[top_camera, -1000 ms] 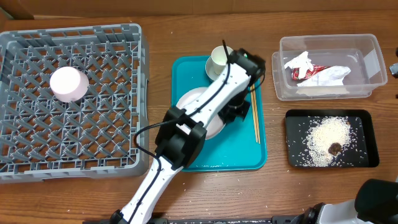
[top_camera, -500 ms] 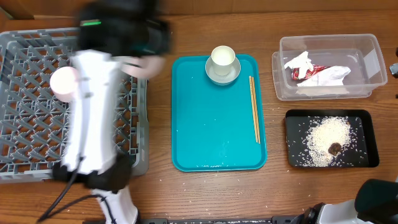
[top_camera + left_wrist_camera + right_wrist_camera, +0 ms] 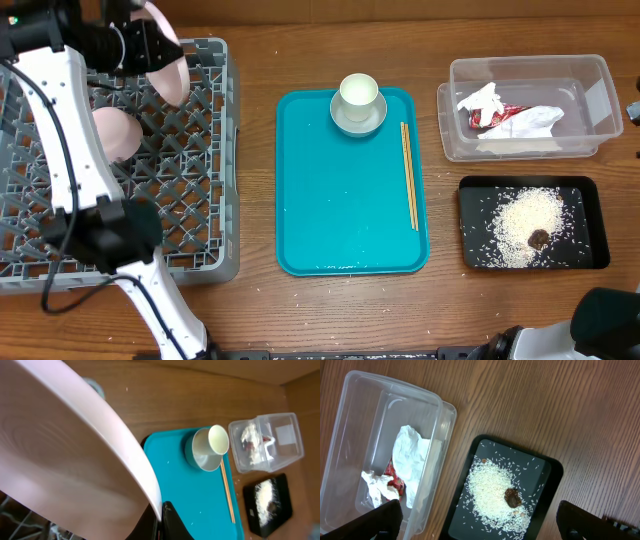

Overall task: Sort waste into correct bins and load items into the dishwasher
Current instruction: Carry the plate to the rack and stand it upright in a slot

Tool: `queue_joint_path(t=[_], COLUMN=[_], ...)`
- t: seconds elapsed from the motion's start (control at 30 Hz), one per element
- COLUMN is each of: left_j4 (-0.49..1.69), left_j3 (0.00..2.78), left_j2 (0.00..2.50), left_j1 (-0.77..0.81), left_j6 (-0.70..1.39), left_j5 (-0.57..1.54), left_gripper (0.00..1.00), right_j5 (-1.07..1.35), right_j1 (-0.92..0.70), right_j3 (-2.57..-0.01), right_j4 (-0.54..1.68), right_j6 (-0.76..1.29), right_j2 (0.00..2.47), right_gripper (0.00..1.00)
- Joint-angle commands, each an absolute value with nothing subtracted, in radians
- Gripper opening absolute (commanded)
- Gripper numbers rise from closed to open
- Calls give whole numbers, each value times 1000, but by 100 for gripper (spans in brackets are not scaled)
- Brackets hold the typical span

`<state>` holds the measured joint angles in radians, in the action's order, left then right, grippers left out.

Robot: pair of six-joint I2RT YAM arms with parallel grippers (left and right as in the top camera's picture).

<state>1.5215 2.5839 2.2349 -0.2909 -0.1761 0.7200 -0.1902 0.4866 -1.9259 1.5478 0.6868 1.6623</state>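
Pink plate (image 3: 172, 70), tilted on edge with its long axis running upper left to lower right, hung clamped in the left gripper (image 3: 148, 46) over the upper-left dish rack (image 3: 200, 200), gone from the teal tray (image 3: 350, 200) where it sat a second earlier, while the right gripper (image 3: 480, 527) stood with fingers apart.

Left arm (image 3: 60, 140) reaches far left, fingers (image 3: 171, 522) clamped on plate (image 3: 75, 460); right fingers (image 3: 375, 522) spread wide.
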Motion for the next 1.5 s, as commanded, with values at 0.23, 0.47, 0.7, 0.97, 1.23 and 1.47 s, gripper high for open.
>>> queue_joint_path(t=[0.23, 0.47, 0.7, 0.97, 1.23, 1.47], left_j4=[1592, 1665, 1690, 1690, 1690, 1689], left_j3=[2576, 2576, 2578, 2578, 2578, 2578], left_j2=[2381, 2395, 2362, 2362, 2362, 2360], left_j1=[-366, -366, -373, -354, -325, -354], left_j6=[-385, -455, -499, -530, -592, -600], left_j5=[910, 906, 826, 868, 891, 892], left_gripper=[4, 4, 4, 4, 4, 4], right_j5=[-201, -201, -201, -201, -201, -201], right_j1=[488, 488, 488, 488, 488, 488], right_j3=[-1946, -1946, -1946, -1946, -1946, -1946], right_j4=[1546, 1546, 1546, 1546, 1546, 1546], right_j6=[683, 683, 683, 683, 683, 683], right_j2=[1661, 1661, 1661, 1661, 1661, 1661], right_gripper=[100, 100, 100, 100, 100, 100])
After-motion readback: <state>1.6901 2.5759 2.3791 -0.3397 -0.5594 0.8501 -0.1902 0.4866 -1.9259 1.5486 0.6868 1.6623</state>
